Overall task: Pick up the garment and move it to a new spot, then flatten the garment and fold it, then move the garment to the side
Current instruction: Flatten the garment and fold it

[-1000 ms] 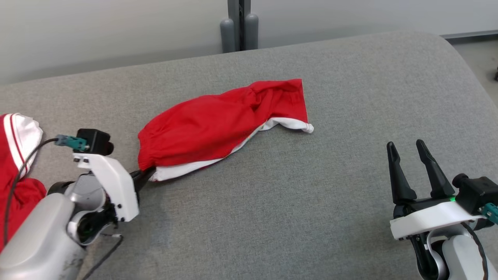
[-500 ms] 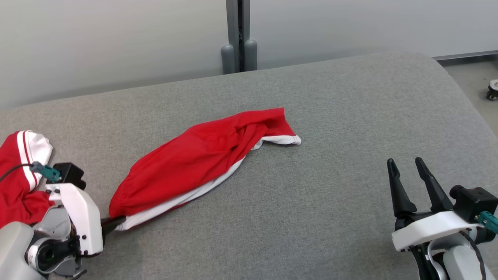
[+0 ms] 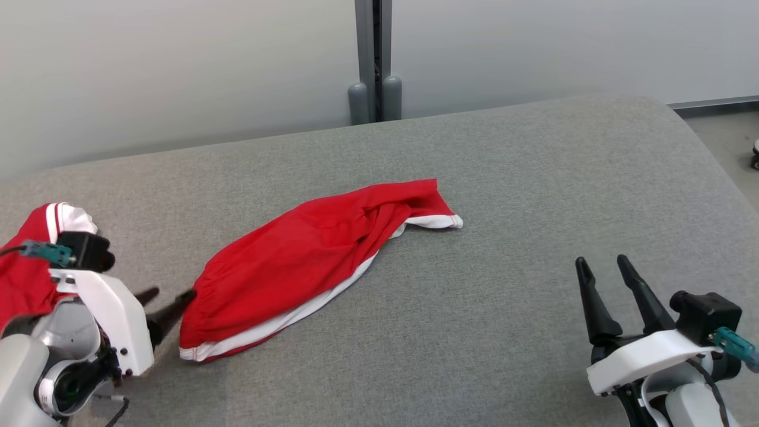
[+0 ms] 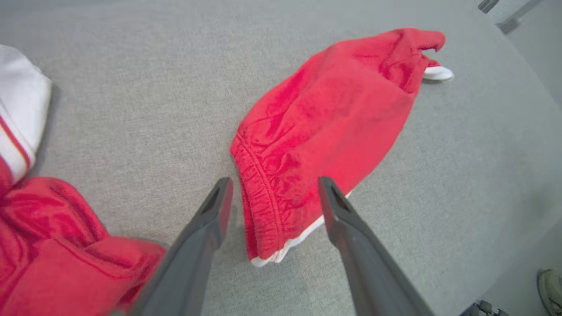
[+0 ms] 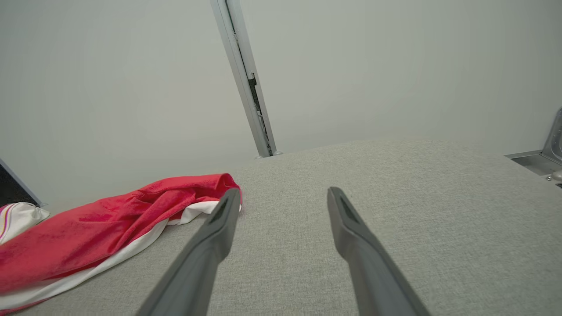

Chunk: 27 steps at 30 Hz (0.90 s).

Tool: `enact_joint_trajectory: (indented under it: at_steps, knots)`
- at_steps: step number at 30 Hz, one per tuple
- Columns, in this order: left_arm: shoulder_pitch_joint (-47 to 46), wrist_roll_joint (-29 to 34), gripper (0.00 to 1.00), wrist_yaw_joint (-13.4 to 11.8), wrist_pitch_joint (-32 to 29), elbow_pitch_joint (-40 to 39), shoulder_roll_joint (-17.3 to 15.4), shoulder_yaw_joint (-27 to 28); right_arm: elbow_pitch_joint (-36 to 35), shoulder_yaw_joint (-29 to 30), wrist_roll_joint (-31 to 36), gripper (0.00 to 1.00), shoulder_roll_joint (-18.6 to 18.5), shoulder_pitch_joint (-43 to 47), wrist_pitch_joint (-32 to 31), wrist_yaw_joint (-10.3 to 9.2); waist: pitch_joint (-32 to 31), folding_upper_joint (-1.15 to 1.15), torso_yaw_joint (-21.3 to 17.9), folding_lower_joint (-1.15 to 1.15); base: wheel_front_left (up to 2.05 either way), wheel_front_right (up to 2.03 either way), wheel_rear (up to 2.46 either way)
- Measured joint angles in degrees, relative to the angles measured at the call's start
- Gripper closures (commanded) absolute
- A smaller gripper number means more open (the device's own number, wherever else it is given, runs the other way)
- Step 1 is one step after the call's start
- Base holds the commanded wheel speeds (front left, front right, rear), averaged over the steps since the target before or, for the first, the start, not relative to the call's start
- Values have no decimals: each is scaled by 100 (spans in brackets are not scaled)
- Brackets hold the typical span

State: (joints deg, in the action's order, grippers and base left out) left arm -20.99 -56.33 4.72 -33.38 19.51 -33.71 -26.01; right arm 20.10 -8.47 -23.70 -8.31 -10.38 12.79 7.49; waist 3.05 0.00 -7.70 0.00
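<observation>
A red fabric garment with a white trim (image 3: 308, 267) is laid out on the middle of the broad grey cloth-covered surface (image 3: 474, 332). It is stretched into a long, crumpled band that runs slantwise from the surface's near left part towards its far middle. In the left wrist view the garment's (image 4: 325, 118) gathered elastic hem is seen at the near end, and a white edge is turned out at the far end.

The left gripper (image 3: 173, 292) is held low over the near left part of the surface, with its two dark fingers spread wide and nothing clamped. In its own wrist view the left gripper (image 4: 275, 180) is seen with the gathered hem lying between its fingertips; whether the cloth is touched cannot be told.

The right gripper (image 3: 600, 259) is kept at the near right part of the surface, well apart from the garment, its fingers parted and empty. In its wrist view the right gripper (image 5: 284, 190) is raised above the surface (image 5: 395, 197).

A second, bunched red and white cloth (image 3: 29, 279) is piled at the surface's left edge. A grey upright post (image 3: 373, 59) is set behind its far edge.
</observation>
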Motion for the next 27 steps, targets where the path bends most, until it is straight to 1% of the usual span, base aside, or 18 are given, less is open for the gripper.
enact_joint_trajectory:
  at_steps: [2,4,7,11,14,17,21,23,27]
  knots:
    - [50,165,0,-80,435,-287,-30,113,20,-81,-23,0,15,-1,0,0,28,0,40,0,0,0,0]
    - [140,385,0,-212,893,-547,-22,188,69,-152,-68,0,44,-28,1,0,72,0,96,0,0,0,0]
    - [379,671,0,-404,1538,-955,109,232,157,-302,-108,0,56,-192,3,0,145,0,217,0,0,0,0]
    - [667,1103,0,-635,2307,-1366,468,92,358,-576,-177,0,68,-603,-2,0,264,0,441,0,0,0,0]
    - [828,1399,0,-800,2894,-1452,782,-12,611,-808,-268,0,70,-970,-93,0,355,0,641,0,0,0,0]
    - [942,1545,0,-907,3433,-1423,1145,-93,931,-981,-342,0,26,-1335,-212,0,437,0,858,0,0,0,0]
    - [942,1716,0,-931,4049,-1199,1484,-175,1344,-1167,-517,0,-42,-1816,-370,0,545,0,1142,0,0,0,0]
    - [939,1755,0,-881,4179,-1054,1659,-290,1569,-1239,-625,0,-79,-2053,-504,0,602,0,1273,0,0,0,0]
    - [839,1792,0,-761,4307,-801,1893,-464,2101,-1332,-781,0,-179,-2442,-868,0,726,0,1519,0,0,0,0]
